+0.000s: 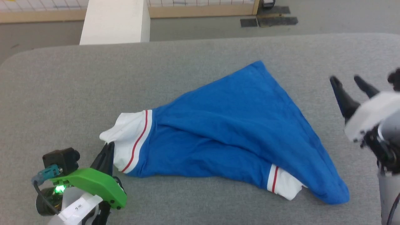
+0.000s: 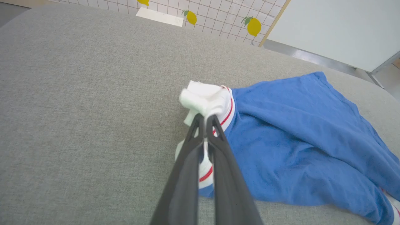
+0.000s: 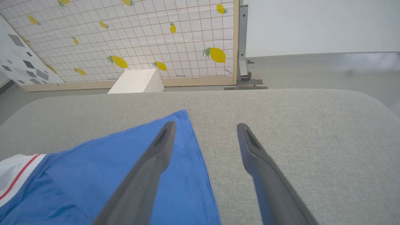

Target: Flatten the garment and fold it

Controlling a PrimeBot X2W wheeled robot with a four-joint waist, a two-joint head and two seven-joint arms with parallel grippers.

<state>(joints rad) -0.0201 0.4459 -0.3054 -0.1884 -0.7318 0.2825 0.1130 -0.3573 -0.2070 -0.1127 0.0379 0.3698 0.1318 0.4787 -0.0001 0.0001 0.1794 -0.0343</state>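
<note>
Two grippers, one garment. The garment [image 1: 234, 131] lies on the middle of the grey table [image 1: 187, 56] as a crumpled rough triangle, with the blue body bunched and creased and no lettering showing. It is not flat yet, so this looks like early flattening.

The left gripper [image 2: 205, 120] is over the table's near-left part, fingers pinched tight on the white sleeve [image 1: 128, 137]. A wad of cuff cloth bulges past the tips. It probably holds that end as an anchor, so the shirt can be drawn out straight.

The right gripper [image 3: 206, 128] hangs above the table's right side, jaws spread wide with nothing between them. In its wrist view the blue hem edge runs just right of the finger on the view's left, while the other finger is over bare table. I can't tell if it touches the cloth; it looks clear. It is likely left free to take another corner. The second sleeve [image 1: 286, 184] pokes out from under the blue, toward the table's near edge, well apart from both grippers.
</note>
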